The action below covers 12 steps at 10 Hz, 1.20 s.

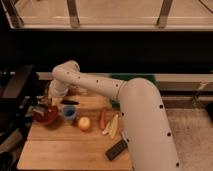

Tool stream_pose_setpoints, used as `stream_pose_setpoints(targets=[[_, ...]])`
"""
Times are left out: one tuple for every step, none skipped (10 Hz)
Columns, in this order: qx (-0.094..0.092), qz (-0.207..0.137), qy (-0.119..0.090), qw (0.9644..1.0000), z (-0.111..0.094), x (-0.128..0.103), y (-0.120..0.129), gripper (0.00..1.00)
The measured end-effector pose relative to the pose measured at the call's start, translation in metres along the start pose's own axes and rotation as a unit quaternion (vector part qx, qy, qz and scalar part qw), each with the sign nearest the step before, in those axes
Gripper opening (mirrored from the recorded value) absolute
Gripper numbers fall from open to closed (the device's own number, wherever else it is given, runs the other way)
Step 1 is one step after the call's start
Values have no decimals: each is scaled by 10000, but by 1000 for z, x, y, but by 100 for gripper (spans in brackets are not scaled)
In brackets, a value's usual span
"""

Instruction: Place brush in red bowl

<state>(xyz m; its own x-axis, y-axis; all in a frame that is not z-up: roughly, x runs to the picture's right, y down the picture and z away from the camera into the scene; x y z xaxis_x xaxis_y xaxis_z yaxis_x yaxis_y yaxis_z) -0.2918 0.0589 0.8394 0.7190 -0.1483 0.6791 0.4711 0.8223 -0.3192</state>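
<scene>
The gripper (pixel 46 103) hangs just over the red bowl (pixel 45 115) near the table's (pixel 65 145) left edge. I cannot tell its state. The brush is hidden.

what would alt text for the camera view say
A white robot arm reaches left across a wooden table, its claw over the red bowl. Beside the bowl stand a blue cup, an apple and a black block near the front edge.
</scene>
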Motion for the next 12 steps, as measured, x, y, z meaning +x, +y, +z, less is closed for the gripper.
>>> stream_pose_setpoints(targets=[[-11, 63, -2, 10000, 3, 3, 0, 27], [-31, 134, -18, 9999, 7, 6, 1, 37], [-53, 194, -38, 9998, 11, 8, 1, 47], [-72, 242, -66, 9997, 13, 9, 1, 57], [-89, 286, -106, 9995, 16, 9, 1, 68], [-108, 313, -165, 9993, 17, 8, 3, 77], [-113, 317, -222, 9992, 17, 6, 4, 80], [-113, 318, -254, 9991, 17, 5, 5, 80], [-107, 305, -298, 9990, 15, 2, 5, 80], [-80, 299, -336, 9990, 9, 0, 5, 80], [-63, 302, -379, 9988, -2, -1, 4, 80], [-62, 310, -377, 9988, -4, 1, 5, 80]])
